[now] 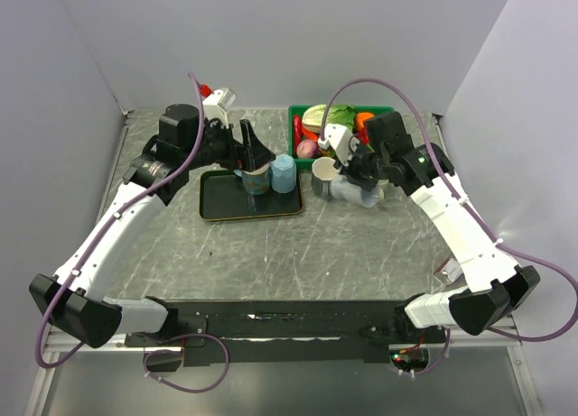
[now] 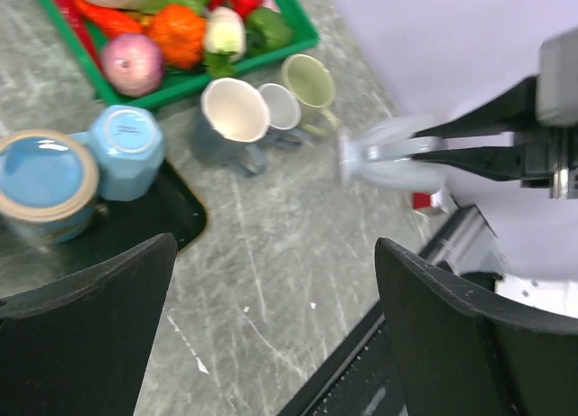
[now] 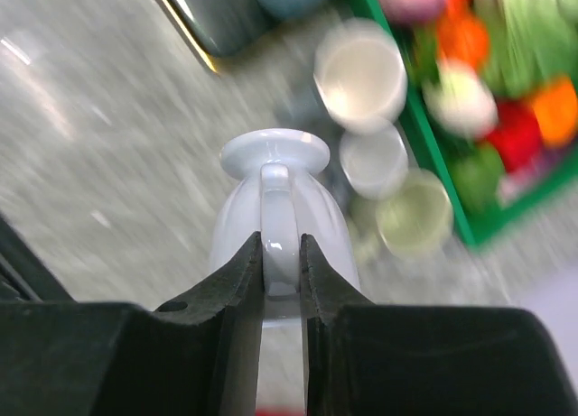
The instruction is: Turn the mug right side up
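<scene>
My right gripper is shut on the handle of a pale white footed mug. It holds the mug above the table with the foot pointing away from the wrist. The mug looks tipped on its side in the left wrist view, blurred, and also shows in the top view below my right gripper. My left gripper is open and empty above the black tray; its fingers frame bare table.
On the tray stand a blue mug with a tan rim and a light blue cup. Three mugs cluster beside a green bin of vegetables at the back. Grey walls enclose the table.
</scene>
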Robot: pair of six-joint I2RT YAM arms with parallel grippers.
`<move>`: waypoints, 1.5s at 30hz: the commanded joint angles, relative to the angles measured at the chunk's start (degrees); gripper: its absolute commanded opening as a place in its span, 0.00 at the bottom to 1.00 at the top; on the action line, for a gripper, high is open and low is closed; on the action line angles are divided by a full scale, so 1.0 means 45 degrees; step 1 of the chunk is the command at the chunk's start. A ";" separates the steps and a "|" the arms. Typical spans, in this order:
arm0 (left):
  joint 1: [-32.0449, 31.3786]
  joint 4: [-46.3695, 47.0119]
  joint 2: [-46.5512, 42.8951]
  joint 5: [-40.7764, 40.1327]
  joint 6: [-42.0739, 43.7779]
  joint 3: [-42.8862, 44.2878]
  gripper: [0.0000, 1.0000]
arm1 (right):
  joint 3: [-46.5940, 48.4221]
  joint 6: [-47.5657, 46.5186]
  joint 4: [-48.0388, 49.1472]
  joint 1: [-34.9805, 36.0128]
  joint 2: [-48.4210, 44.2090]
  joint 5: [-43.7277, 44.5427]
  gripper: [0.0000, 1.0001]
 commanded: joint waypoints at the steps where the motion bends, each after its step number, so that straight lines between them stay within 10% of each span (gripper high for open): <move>1: 0.0041 -0.0291 0.0011 -0.1437 0.0193 0.0352 0.96 | -0.0397 -0.2764 -0.1231 -0.0590 -0.0472 0.3132 0.00; 19: 0.0294 0.1153 -0.0359 -0.0970 -0.0002 -0.1170 0.96 | -0.3543 -0.5328 -0.0024 -0.3109 0.1632 0.5124 0.00; 39: 0.0334 0.0958 0.0460 -0.0637 0.0467 -0.0918 0.96 | -0.2449 -0.5446 0.2224 -0.3852 0.5386 0.6552 0.00; 45: 0.0334 0.1017 0.0519 -0.0657 0.0428 -0.1015 0.96 | -0.2762 -0.4686 0.1873 -0.3872 0.5249 0.5440 0.32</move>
